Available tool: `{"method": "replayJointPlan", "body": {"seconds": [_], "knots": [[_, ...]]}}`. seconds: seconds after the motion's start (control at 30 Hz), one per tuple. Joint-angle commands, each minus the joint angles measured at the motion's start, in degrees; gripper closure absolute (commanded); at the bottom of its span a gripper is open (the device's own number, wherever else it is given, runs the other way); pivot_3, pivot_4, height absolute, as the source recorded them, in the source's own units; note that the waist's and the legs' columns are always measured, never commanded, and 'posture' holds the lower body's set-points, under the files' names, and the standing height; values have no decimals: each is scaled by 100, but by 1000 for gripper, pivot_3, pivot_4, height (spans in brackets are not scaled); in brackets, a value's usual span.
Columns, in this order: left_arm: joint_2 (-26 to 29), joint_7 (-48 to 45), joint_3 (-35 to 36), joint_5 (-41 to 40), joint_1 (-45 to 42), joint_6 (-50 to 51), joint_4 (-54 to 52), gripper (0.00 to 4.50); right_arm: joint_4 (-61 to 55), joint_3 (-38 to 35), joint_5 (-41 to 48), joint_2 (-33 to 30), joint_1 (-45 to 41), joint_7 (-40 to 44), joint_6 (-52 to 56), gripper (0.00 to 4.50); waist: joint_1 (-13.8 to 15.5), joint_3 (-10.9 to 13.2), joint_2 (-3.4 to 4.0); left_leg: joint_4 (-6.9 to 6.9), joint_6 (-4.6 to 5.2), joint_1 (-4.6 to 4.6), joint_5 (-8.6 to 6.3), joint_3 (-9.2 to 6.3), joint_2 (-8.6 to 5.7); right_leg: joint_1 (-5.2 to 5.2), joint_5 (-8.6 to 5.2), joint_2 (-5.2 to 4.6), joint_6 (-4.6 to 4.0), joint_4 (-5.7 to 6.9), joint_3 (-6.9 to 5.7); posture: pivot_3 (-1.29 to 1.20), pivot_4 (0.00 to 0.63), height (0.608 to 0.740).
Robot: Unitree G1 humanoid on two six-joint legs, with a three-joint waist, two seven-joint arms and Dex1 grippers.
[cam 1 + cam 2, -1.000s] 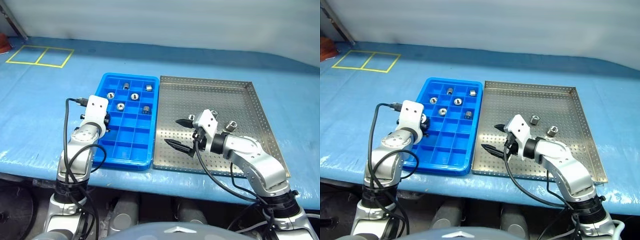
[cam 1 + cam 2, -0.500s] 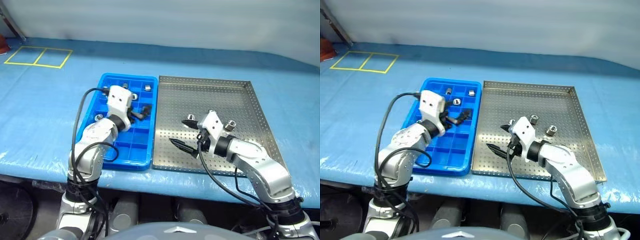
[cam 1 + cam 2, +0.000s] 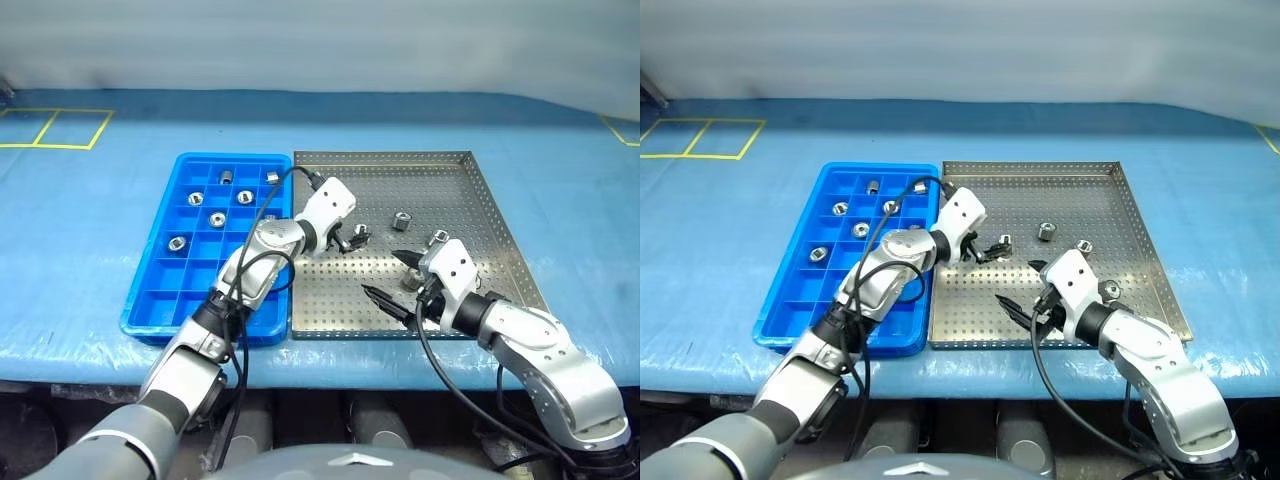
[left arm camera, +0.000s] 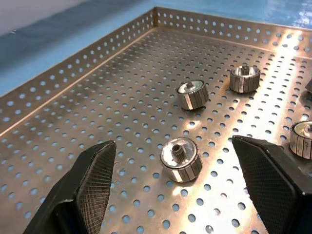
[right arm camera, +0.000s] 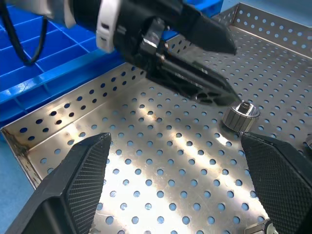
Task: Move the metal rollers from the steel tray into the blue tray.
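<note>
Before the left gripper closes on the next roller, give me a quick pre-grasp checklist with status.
1. Left gripper open: ok.
2. Nearest roller lies between its fingers, upright on the steel tray: ok.
3. Neighbouring rollers stand clear of the fingers: ok.
4. Right gripper open, holding nothing, apart from that roller: ok.
5. Blue tray has free compartments: ok.
6. Fingers low enough to grip: cannot tell.
</note>
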Motion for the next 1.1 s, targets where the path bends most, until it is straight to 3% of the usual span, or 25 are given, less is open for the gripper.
{"method": "replayJointPlan", "body": {"seconds": [0.03,0.47,0.57,0.67,1.1], "knots": [[-135,-67,-74,259,-379,-402,692,345,-332,-115,79,32,49,-102,34,0,-45,0,0,0,0,0,0,0,0,0,0,0,0,0,0,-117,150,740],[-510,-67,14,614,-703,-854,1945,345,-370,20,94,104,42,-262,110,0,-140,0,-1,3,0,-1,0,5,-1,-1,7,1,13,-1,10,-117,150,740],[-540,-49,46,678,-684,-878,2031,935,-302,37,79,106,4,-301,166,0,-152,1,-1,3,0,0,0,6,-1,-1,7,1,15,0,11,-112,150,740],[-558,-65,58,714,-657,-879,2032,1870,-203,82,-15,85,-29,-431,356,0,-149,0,-1,3,0,0,0,5,-1,0,8,1,15,0,11,-107,150,740],[-651,-115,140,669,-594,-937,2052,1870,-98,316,-376,26,10,-606,604,0,-143,0,-1,3,0,-1,0,5,-1,-1,8,1,16,0,11,-110,150,740]]}}
